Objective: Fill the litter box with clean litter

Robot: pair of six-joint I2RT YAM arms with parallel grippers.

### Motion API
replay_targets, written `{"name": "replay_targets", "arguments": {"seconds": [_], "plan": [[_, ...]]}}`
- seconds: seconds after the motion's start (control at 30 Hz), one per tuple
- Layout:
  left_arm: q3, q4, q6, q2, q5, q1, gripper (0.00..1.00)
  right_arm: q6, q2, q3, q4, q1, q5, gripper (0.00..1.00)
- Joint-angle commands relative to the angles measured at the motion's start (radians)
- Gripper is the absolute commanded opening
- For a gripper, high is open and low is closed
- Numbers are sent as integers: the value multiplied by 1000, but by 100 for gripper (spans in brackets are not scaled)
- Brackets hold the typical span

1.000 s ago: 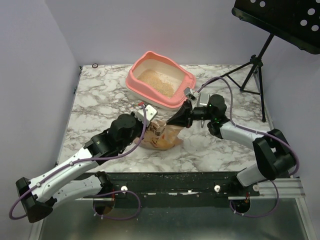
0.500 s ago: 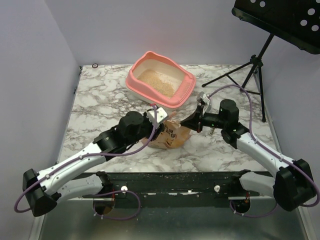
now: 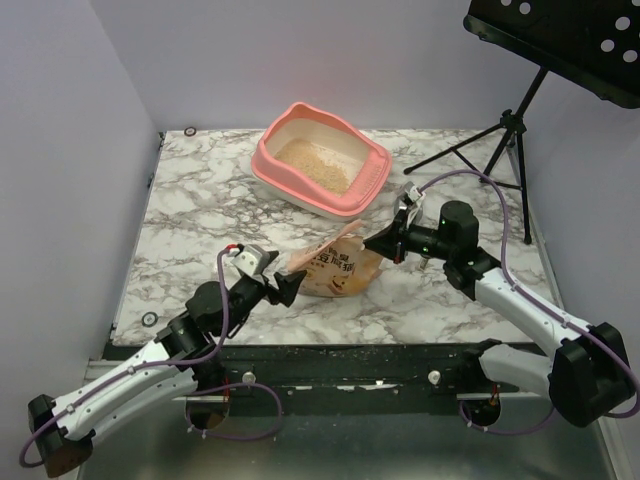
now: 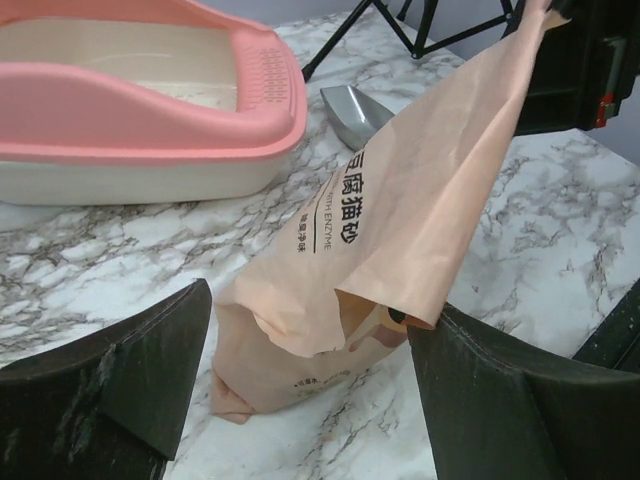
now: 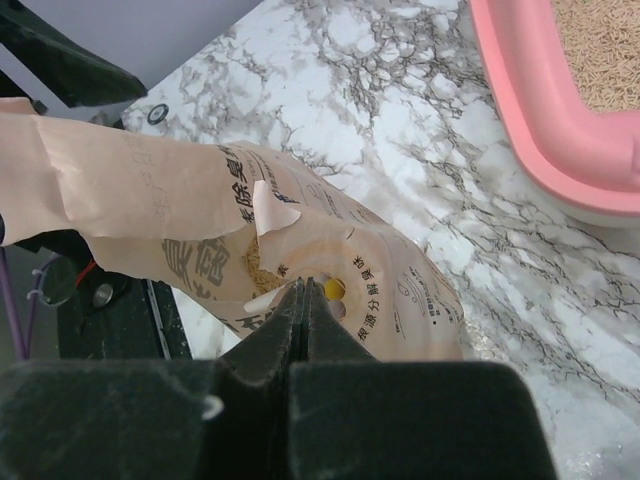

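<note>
The litter box [image 3: 264, 158] sits at the far middle of the marble table [image 3: 190, 225], angled, and its pink rim shows along the top of both wrist views. I can see a patch of clean litter [image 3: 313, 166] spread over its floor; the cream inner wall above it is bare.

Nearer to me, just short of the box's near right corner and not touching it, stands a tan paper litter bag [image 3: 335, 272] with printed characters on its side. Its base rests on the table and its upper part is drawn up and to the right.

My right gripper [image 3: 373, 240] has the bag by that raised top edge. In the right wrist view the fingers [image 5: 270, 340] are pressed flat together with the bag's face directly beyond them, and the left wrist view shows the paper running up into that gripper.

My left gripper [image 3: 286, 288] is at the near left side of the bag with its jaws spread wide. In the left wrist view, one finger [image 4: 130, 370] shows on either side of the bag's base, and neither touches it.

A grey metal scoop [image 4: 356, 113] lies on the table to the right of the bag.
</note>
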Motion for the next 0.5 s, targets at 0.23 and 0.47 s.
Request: {"name": "replay_targets", "arguments": {"seconds": [0.23, 0.47], "plan": [[-172, 532, 6, 177, 1, -2, 86, 43, -25, -39, 44, -5, -21, 0], [-149, 773, 74, 346, 109, -2, 81, 66, -31, -68, 73, -5, -33, 0]]}}
